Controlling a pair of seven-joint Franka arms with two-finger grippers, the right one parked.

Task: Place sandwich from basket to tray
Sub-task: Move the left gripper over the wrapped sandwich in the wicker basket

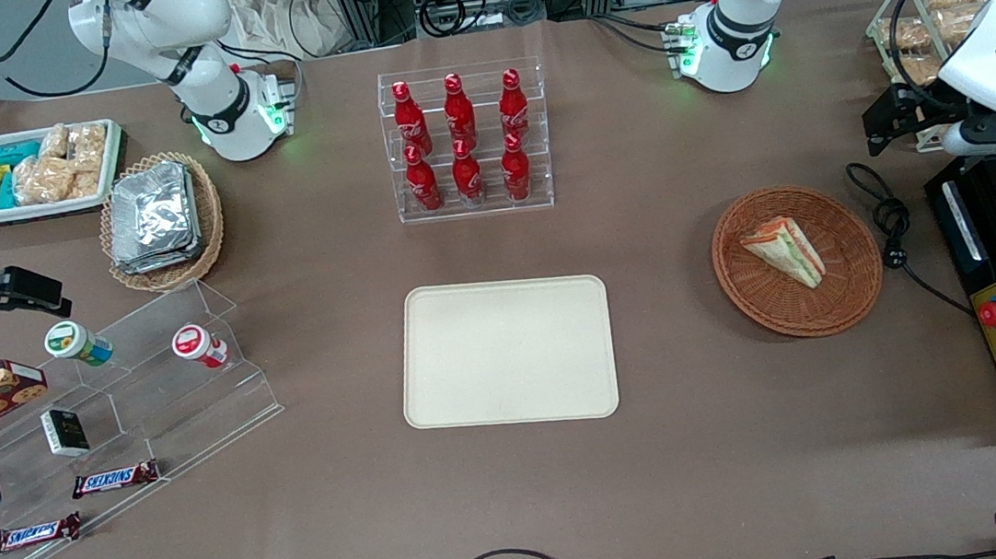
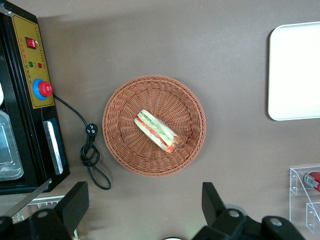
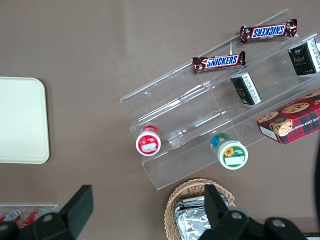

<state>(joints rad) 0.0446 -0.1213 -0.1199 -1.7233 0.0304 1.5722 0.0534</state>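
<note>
Currently the sandwich [image 1: 784,251] lies in the basket [image 1: 851,290], well apart from the bare tray [image 1: 506,353]; the claw [image 2: 142,210] hovers above, spread wide, holding nothing.

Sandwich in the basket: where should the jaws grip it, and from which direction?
Come straight down. The sandwich lies alone mid-basket, so probably close across its two bread faces at mid-length, the narrow way. The gripper, jaws open, hovers beside the basket, empty.

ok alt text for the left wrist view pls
A sandwich lies in a round wicker basket on a brown table, below the left arm's open pincer. Beside the basket are a coiled black cable and a cream tray.
</note>
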